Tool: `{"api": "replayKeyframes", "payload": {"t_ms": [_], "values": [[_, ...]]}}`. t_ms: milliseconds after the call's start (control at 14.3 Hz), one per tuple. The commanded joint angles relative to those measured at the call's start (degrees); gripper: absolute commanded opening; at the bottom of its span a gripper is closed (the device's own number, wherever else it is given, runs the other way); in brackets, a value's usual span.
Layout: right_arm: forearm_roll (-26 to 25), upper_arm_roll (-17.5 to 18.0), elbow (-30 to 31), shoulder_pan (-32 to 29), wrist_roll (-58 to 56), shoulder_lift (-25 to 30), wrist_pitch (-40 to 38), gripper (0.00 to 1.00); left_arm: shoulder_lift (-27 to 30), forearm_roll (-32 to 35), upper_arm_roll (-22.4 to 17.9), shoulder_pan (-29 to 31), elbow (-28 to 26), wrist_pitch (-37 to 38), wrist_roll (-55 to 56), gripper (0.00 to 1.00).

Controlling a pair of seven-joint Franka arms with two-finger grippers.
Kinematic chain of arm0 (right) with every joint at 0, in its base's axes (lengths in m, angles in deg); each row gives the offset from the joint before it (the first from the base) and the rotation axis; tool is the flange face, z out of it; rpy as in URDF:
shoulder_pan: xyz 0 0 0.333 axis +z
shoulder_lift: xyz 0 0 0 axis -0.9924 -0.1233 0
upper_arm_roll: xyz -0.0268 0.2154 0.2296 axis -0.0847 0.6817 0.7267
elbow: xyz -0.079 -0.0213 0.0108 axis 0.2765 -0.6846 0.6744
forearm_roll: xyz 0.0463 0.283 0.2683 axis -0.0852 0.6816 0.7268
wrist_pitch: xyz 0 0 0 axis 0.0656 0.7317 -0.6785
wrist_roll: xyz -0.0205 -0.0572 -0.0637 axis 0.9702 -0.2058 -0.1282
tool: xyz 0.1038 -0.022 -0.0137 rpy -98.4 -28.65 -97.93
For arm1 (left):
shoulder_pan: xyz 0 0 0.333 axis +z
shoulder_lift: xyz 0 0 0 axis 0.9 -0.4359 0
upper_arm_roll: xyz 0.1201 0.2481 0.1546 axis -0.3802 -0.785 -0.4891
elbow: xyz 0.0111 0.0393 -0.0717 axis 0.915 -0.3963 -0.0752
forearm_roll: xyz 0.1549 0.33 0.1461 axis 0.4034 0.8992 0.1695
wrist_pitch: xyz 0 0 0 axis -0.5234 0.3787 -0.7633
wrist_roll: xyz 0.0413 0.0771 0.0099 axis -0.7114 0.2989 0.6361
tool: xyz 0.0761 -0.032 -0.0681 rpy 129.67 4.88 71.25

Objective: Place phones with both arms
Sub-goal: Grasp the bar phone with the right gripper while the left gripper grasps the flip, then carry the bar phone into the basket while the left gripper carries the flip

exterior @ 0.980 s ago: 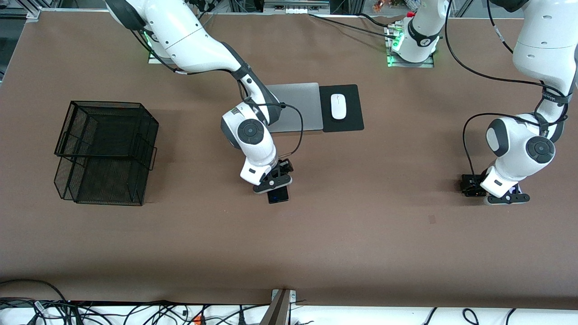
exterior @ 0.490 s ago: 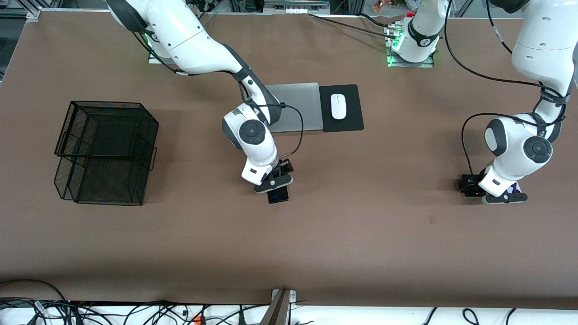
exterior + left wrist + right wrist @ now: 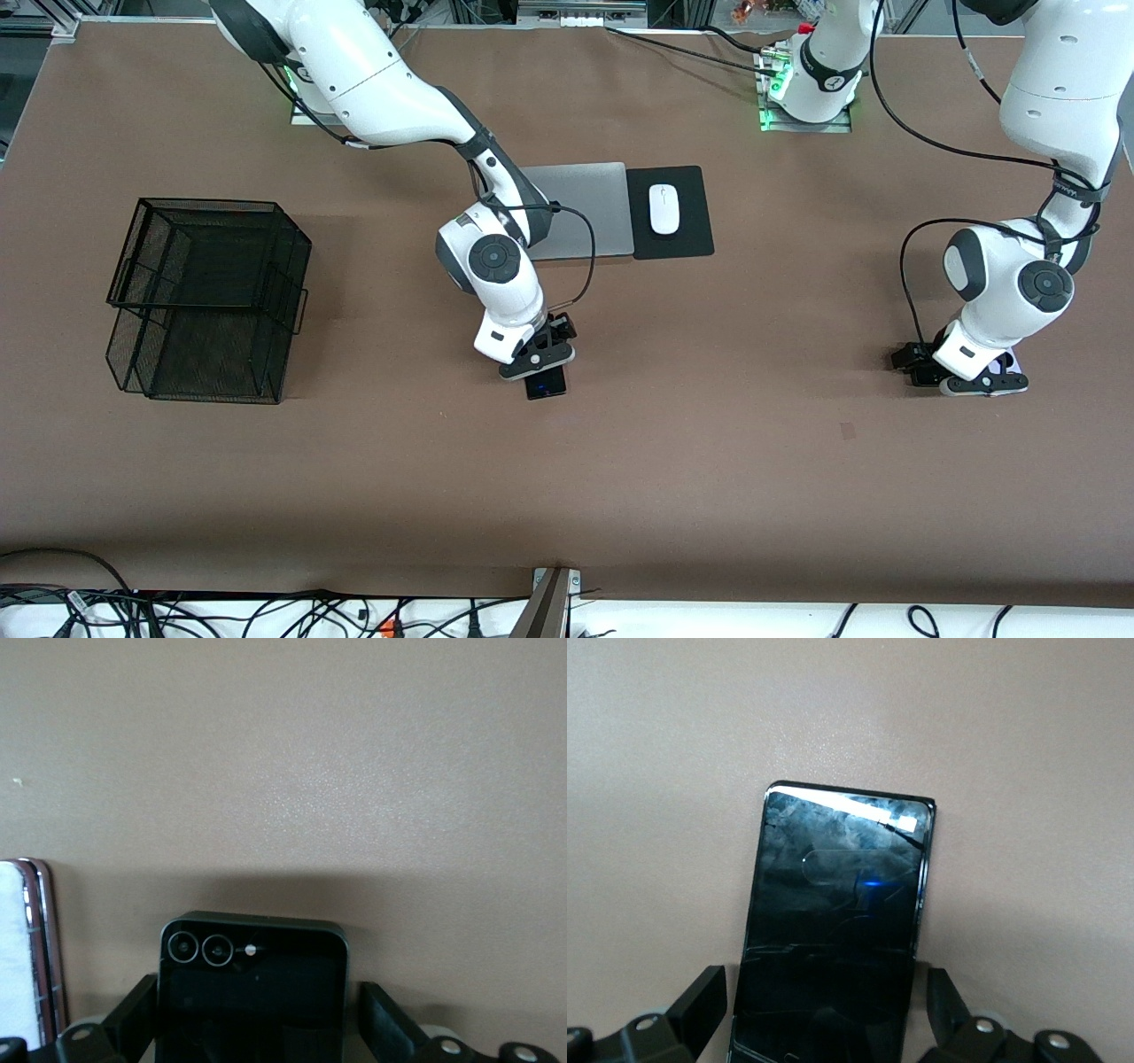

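The left gripper [image 3: 983,385] has shifted toward the table's middle.

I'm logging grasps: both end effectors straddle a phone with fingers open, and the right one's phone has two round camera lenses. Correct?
Not quite. In the right wrist view the right end effector straddles a long black phone showing only a smudged screen. The two-lens squarish black phone lies under the left end effector. Both are open.

I see my right gripper [image 3: 537,361] low over the table [image 3: 709,461], fingers [image 3: 700,1010] spread wide; my left gripper [image 3: 982,383] likewise sits low toward the left arm's end, jaws open
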Motion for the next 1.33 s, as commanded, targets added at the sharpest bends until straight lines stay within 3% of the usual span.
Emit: {"api": "replayKeyframes", "payload": {"t_ms": [0, 490, 770, 910, 980, 1120, 1190, 1260], "values": [[-0.95, -0.56, -1.41, 0.63, 0.35, -0.95, 0.36, 1.00, 2.97, -0.84, 0.47, 0.50, -2.34, 0.36, -1.05, 1.00], [-1.39, -0.56, -1.32, 0.99, 0.44, -1.13, 0.36, 0.99, 2.71, -0.75, 0.20, 0.67, -2.34, 0.36, -1.58, 1.00], [-2.09, -0.56, -1.32, 0.99, 0.35, -1.83, 1.94, 0.93, 2.80, -0.14, 0.20, 2.25, -1.82, 0.36, -3.50, 1.00], [-2.44, -0.56, -1.32, 0.99, -0.09, -1.83, 1.94, 0.84, 2.54, -0.14, 0.29, 3.05, -1.72, 0.36, -3.43, 1.00], [-3.14, -0.65, -1.32, 0.99, 0.00, -1.74, 1.94, 0.74, 2.18, -0.14, 0.46, 2.87, -1.72, 0.27, -2.99, 1.00], [-3.32, -0.65, -1.23, 0.99, 0.00, -1.74, 1.94, 0.38, 2.18, -0.22, 0.55, 2.78, -1.72, 0.27, -3.07, 1.00], [-3.32, -0.65, -1.23, 0.90, -0.09, -1.74, 1.94, 0.27, 2.18, -0.22, 0.55, 2.70, -1.64, 0.27, -2.99, 1.00], [-3.32, -0.65, -1.23, 0.90, 0.00, -1.57, 1.85, 0.26, 2.18, -0.49, 0.55, 2.52, -1.72, 0.27, -2.90, 1.00]]}}
